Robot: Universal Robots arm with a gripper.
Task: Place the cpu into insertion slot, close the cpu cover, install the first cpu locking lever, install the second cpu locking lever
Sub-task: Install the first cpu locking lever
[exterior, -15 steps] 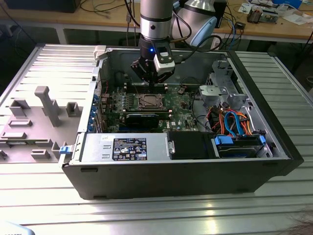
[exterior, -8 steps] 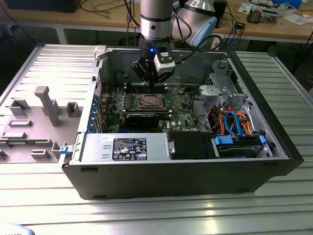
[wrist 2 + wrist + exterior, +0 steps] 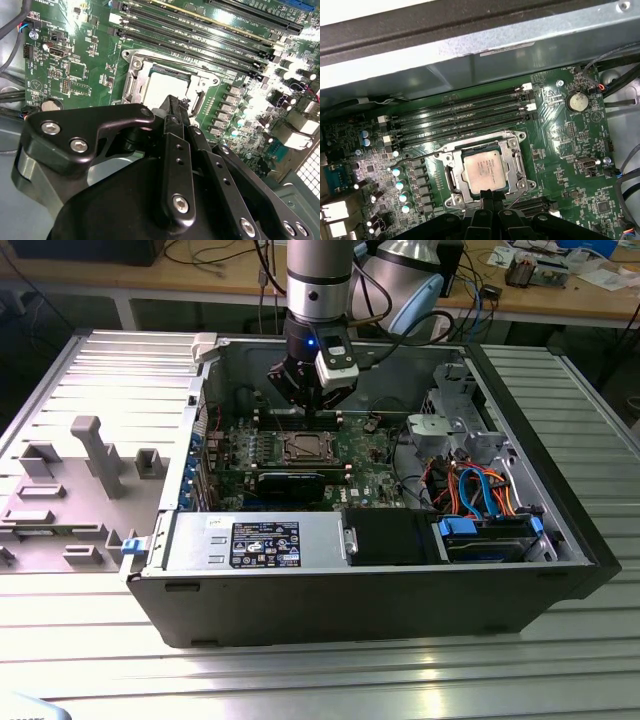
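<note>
The cpu [image 3: 483, 171] lies seated in the insertion slot [image 3: 451, 176] on the green motherboard [image 3: 560, 150], framed by what looks like the lowered cpu cover [image 3: 512, 145], though its latching is hard to judge. The gripper [image 3: 490, 200] hovers at the socket's near edge, fingers [image 3: 175, 112] pressed together, holding nothing. A skewed descent could scrape the chip or bend a lever.

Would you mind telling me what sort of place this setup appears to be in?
Most likely an electronics or robotics lab. An open computer case lies on a ribbed metal table, a robot arm reaches into it over the motherboard, and a wooden workbench behind carries cables and parts.
</note>
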